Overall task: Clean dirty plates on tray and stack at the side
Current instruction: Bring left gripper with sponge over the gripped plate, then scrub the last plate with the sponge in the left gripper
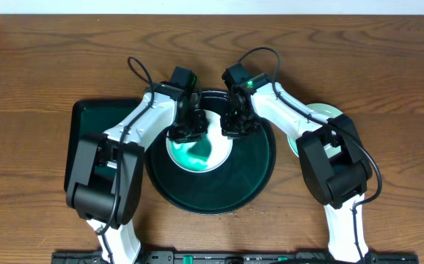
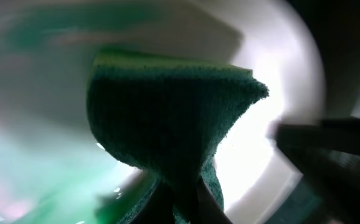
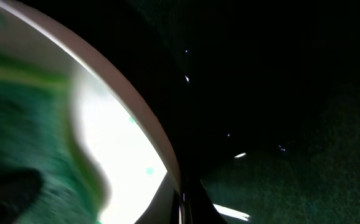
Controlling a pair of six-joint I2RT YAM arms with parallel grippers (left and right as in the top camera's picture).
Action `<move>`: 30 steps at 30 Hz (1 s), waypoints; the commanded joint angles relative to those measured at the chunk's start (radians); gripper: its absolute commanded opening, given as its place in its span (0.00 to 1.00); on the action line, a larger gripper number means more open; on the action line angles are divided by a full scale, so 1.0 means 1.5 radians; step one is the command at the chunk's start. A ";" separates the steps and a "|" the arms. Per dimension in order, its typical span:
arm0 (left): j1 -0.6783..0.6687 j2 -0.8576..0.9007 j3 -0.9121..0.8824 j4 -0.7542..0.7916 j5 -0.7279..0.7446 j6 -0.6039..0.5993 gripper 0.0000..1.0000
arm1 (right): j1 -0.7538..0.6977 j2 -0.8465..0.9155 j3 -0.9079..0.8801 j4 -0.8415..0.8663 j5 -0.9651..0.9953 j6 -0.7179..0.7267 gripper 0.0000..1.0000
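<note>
A white plate (image 1: 216,158) with teal-green smears lies on the large round black tray (image 1: 252,176). My left gripper (image 1: 185,132) is shut on a teal-green sponge (image 2: 167,118) and presses it onto the plate (image 2: 273,143). My right gripper (image 1: 235,128) is shut on the plate's right rim (image 3: 149,130), one finger inside and one outside. Another plate (image 1: 322,116) lies on the table to the right of the tray, mostly hidden by my right arm. A third plate is not in view.
A rectangular dark green tray (image 1: 94,121) lies left of the black tray, partly under my left arm. The wooden table (image 1: 50,59) surrounds both. The black tray floor (image 3: 292,124) fills the right part of the right wrist view.
</note>
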 commanded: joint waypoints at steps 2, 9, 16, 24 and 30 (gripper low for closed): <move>-0.004 0.020 0.000 0.028 0.104 0.064 0.07 | -0.004 0.009 -0.015 0.006 0.033 0.019 0.01; 0.022 0.007 0.018 -0.030 -0.205 -0.111 0.07 | -0.004 0.009 -0.015 0.005 0.033 0.019 0.01; 0.035 0.007 0.017 -0.096 -0.332 -0.140 0.08 | -0.004 0.009 -0.015 0.005 0.033 0.019 0.01; 0.031 0.007 0.017 -0.145 -0.230 -0.054 0.07 | -0.004 0.009 -0.015 0.006 0.032 0.019 0.01; 0.031 0.007 0.017 -0.127 0.036 0.151 0.07 | -0.004 0.009 -0.015 0.006 0.032 0.019 0.01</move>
